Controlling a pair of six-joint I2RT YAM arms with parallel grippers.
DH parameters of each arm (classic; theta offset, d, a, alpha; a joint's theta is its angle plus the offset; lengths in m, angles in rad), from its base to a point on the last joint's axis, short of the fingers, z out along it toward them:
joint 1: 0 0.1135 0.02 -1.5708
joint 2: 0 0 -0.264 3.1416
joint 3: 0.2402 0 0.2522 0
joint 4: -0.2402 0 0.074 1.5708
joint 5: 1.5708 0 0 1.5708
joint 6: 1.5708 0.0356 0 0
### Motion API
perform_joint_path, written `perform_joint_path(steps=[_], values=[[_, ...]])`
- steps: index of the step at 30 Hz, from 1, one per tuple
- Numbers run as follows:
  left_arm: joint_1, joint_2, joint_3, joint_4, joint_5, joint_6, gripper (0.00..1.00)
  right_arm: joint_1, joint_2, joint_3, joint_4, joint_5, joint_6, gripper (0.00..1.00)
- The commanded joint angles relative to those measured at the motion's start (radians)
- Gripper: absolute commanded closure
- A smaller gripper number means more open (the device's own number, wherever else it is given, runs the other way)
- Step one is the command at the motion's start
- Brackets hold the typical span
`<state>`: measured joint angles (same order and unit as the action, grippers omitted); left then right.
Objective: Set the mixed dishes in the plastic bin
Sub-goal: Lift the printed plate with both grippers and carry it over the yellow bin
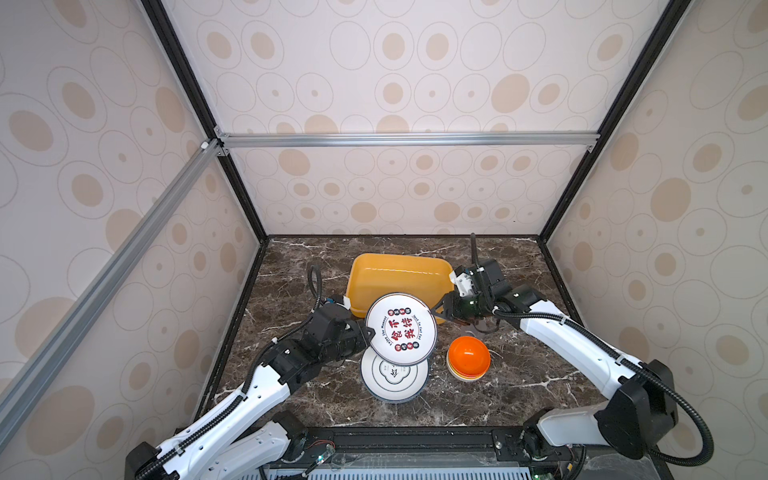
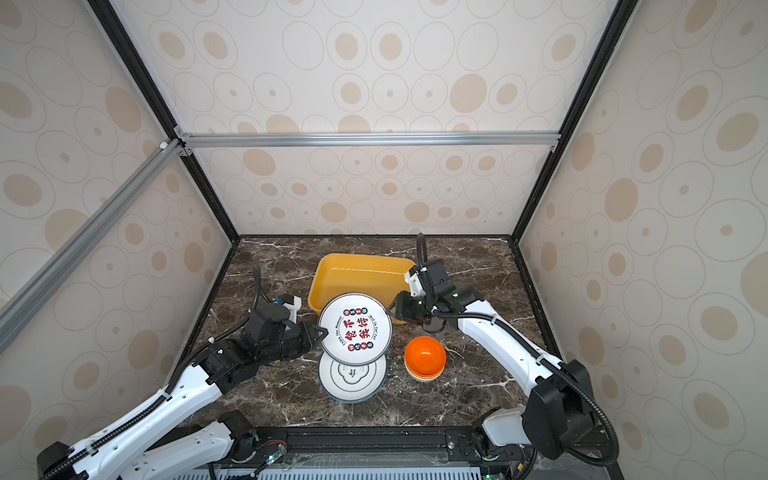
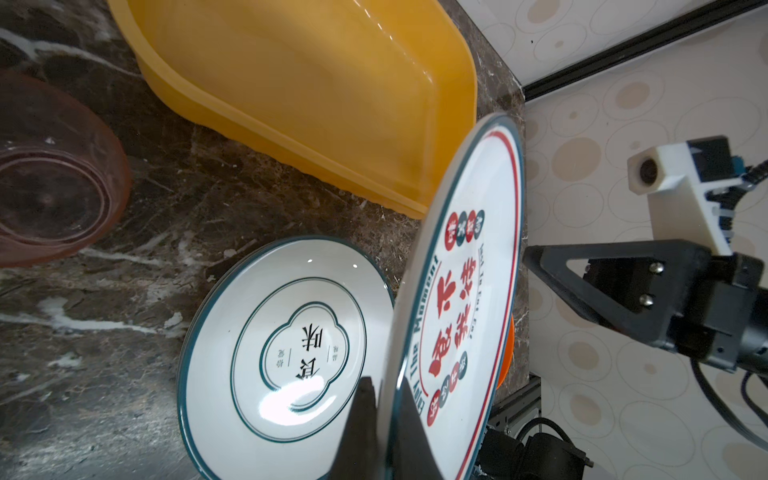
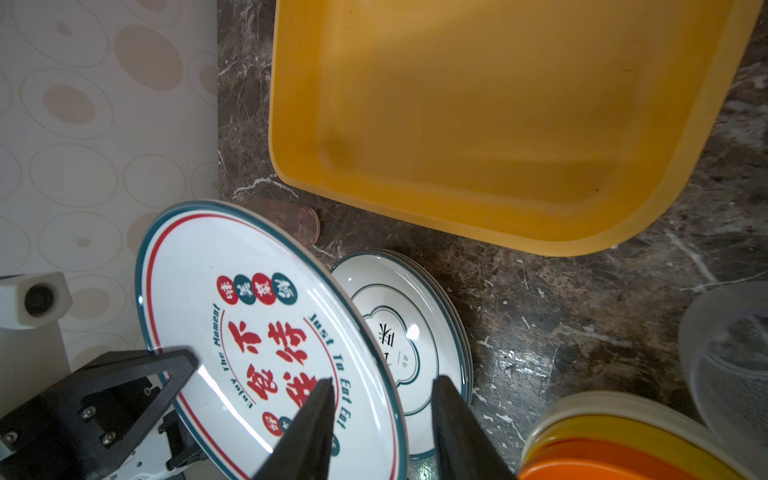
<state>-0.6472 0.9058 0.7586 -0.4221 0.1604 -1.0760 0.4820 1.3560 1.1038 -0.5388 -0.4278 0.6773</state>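
Note:
A white plate with red-black characters hangs tilted above the table, just in front of the mustard-yellow plastic bin. My left gripper is shut on its left rim. My right gripper stands open with the plate's right rim between its jaws, one finger over the plate's face, the other clear of it. Under the held plate lies a stack of green-rimmed plates. A stack of bowls, orange on top, sits to their right. The bin holds nothing.
A pinkish cup lies on the marble left of the bin. A greyish cup stands under my right arm near the bowls. Patterned walls close the table on three sides.

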Motion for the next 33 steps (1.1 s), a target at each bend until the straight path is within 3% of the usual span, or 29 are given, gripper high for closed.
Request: perform_joint_path(steps=[1,11,21,26,33], values=[[0.048,0.013,0.058,0.110,0.043,0.027,1.00,-0.029,-0.030,-0.035,0.054,-0.033,0.048,0.58],[0.118,0.068,0.068,0.213,0.110,0.008,1.00,-0.066,-0.037,-0.091,0.190,-0.103,0.104,0.53],[0.123,0.087,0.053,0.310,0.168,-0.036,1.00,-0.070,-0.012,-0.109,0.294,-0.150,0.147,0.58],[0.128,0.099,0.042,0.361,0.208,-0.063,1.00,-0.069,-0.011,-0.130,0.357,-0.169,0.175,0.67],[0.142,0.106,0.036,0.377,0.220,-0.074,1.00,-0.071,-0.014,-0.127,0.371,-0.161,0.167,0.90]])
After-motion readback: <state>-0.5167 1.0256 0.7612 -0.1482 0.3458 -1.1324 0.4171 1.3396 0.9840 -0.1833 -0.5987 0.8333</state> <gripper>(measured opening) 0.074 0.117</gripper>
